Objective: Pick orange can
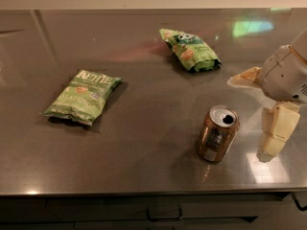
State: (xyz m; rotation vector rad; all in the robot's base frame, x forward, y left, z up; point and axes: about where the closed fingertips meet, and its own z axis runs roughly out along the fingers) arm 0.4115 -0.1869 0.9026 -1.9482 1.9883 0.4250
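Observation:
The orange can (218, 133) stands upright on the steel counter (144, 143) at the front right. It is coppery brown with a silver top, an open tab hole and a pale label patch. My gripper (250, 116) comes in from the right edge, just right of the can and not touching it. It is open and empty. One cream finger (243, 77) points left behind the can, and the other finger (275, 133) hangs down to the can's right.
A green Kettle chip bag (82, 97) lies flat at the left. A second green chip bag (190, 50) lies at the back centre. The counter's front edge (144, 191) runs just in front of the can, with drawers below.

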